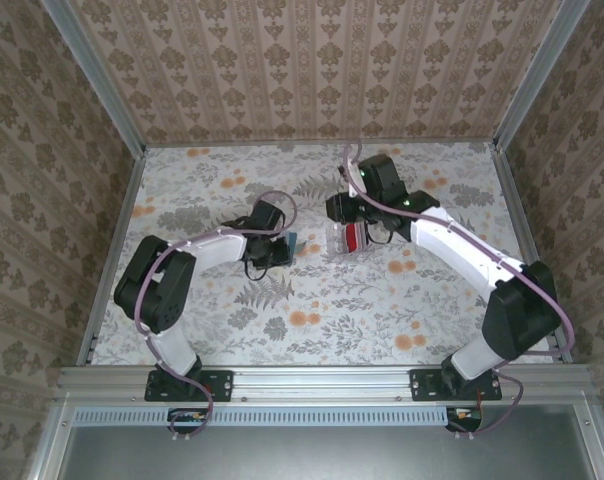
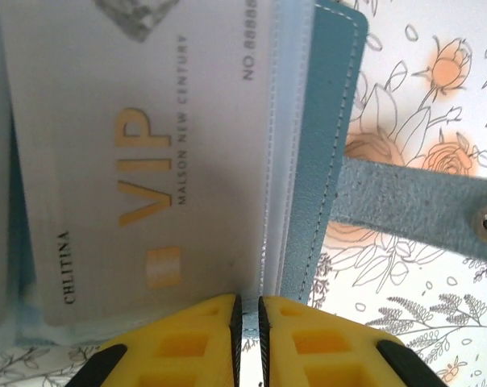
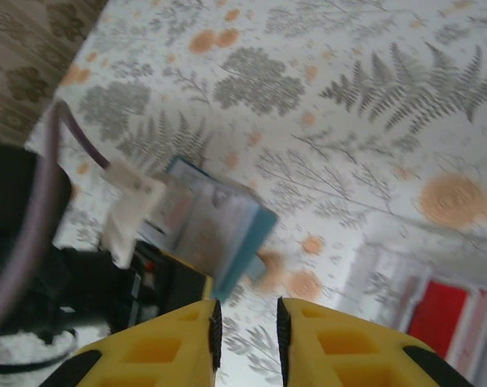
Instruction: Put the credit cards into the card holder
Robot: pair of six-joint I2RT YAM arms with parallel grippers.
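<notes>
Centre of the top view: left claw (image 1: 279, 250) and right claw (image 1: 344, 222) sit close together over the floral worktop (image 1: 312, 335).
Left claw: fingers almost together at the bottom of the left wrist view, closed over the lower edge of the card holder (image 2: 326, 137) with nothing between them. The teal cover and its clear sleeves (image 2: 280, 161) lie beneath the fingers, and worktop shows through the narrow gap.
Card holder: open like a book. Its strap (image 2: 413, 205) trails to the right edge of that view, and it sits left of centre in the right wrist view.
Pale card (image 2: 139, 161): a greyish-white one with gold VIP lettering fills the upper left of the left wrist view. It looks already seated against a sleeve, though whether it is fully in is hard to tell.
Red card (image 1: 356, 238): lies in the clear tray (image 1: 336, 243), just below the right claw in the top view and at the lower right of the right wrist view.
Right claw: fingers apart with nothing between them, and worktop shows through the gap.
Step in hand: by my read, one card is homed and the free arm is moving away, leaving the red one in the tray.
Next move: draw the right arm back to the right, with the red card staying in the tray. Meanwhile the left claw opens over the holder; a thin card can easily slip or catch on the sleeve lip.
</notes>
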